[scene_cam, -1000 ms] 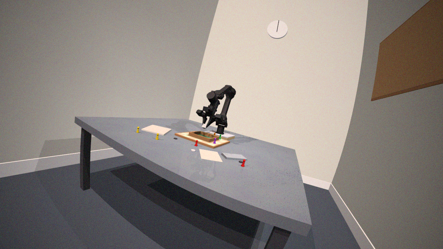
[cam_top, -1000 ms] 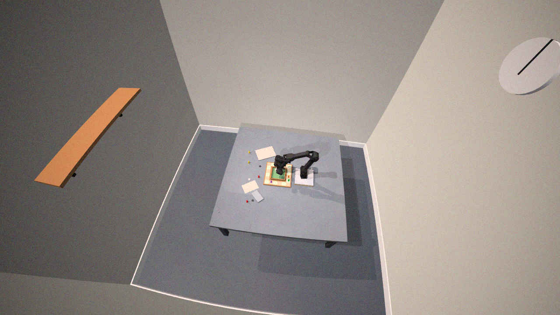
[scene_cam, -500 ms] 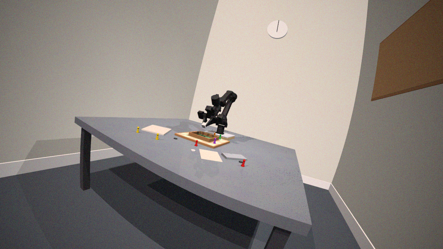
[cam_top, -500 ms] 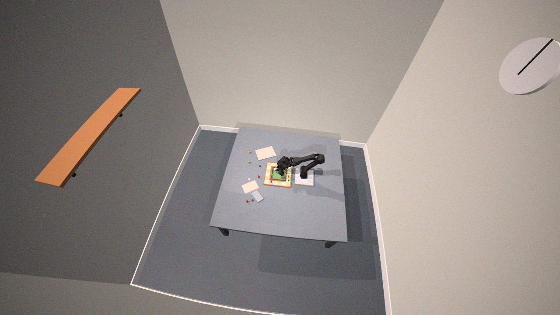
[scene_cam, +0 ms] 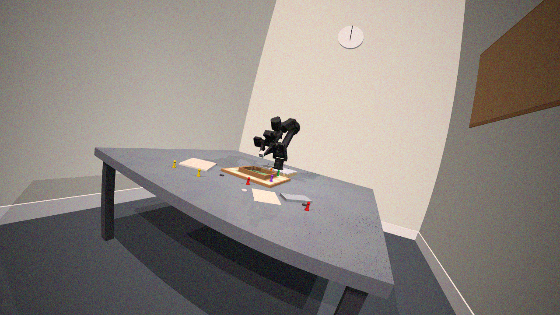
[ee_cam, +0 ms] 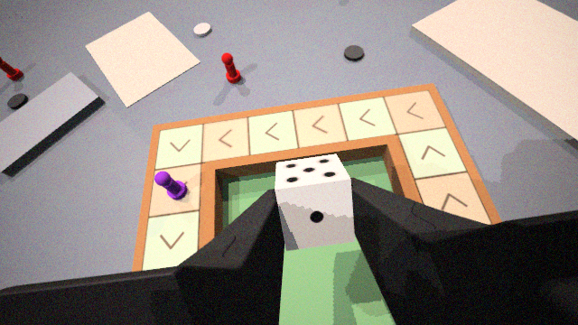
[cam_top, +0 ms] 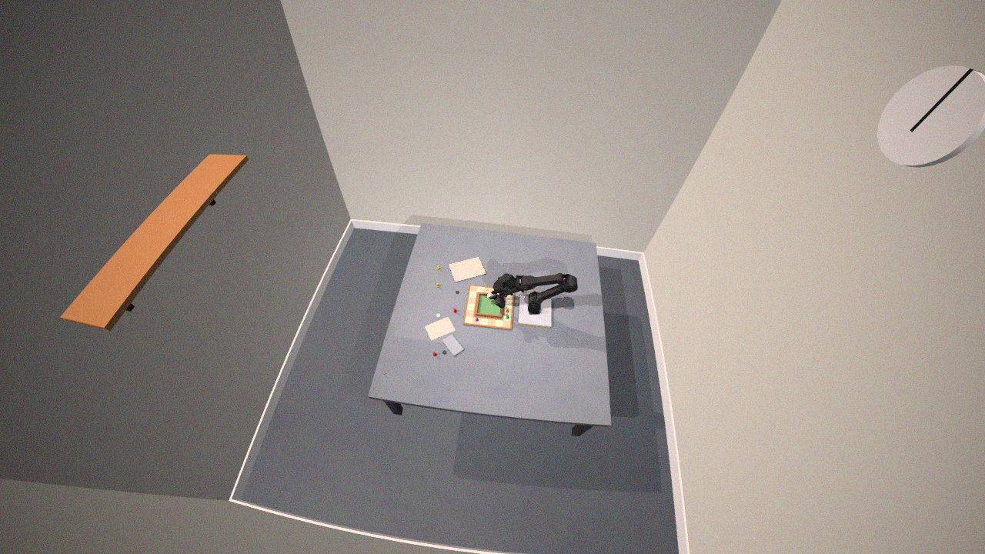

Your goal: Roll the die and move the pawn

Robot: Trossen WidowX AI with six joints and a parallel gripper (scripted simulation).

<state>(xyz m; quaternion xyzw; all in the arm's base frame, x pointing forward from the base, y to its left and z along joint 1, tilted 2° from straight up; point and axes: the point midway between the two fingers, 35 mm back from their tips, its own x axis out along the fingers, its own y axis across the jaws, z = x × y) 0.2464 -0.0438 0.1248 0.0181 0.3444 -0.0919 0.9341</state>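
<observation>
On the left side of the board (ee_cam: 149, 190), a purple pawn (ee_cam: 171, 184) stood on a square of the arrow path. A red pawn (ee_cam: 230, 68) stood on the grey table (ee_cam: 289, 54) farther away, just off the board. In the middle, the gripper (ee_cam: 314, 212) was closed tight on the white die (ee_cam: 313, 199), one black finger on its left side and one on its right. The die hung in the air over the green tray (ee_cam: 316, 280), well above it. The orange pawn could not be picked out clearly.

From here, the drop looked like the risky part. The die was high above the tray, so it might bounce over the rim and land on the arrow squares. It might then hit the purple pawn. If the gripper opened too low, the die might only sit down and not roll.

The die was a cube, so it had no long side. Its five-dot face pointed up and away, and its one-dot face pointed toward the wrist camera.
</observation>
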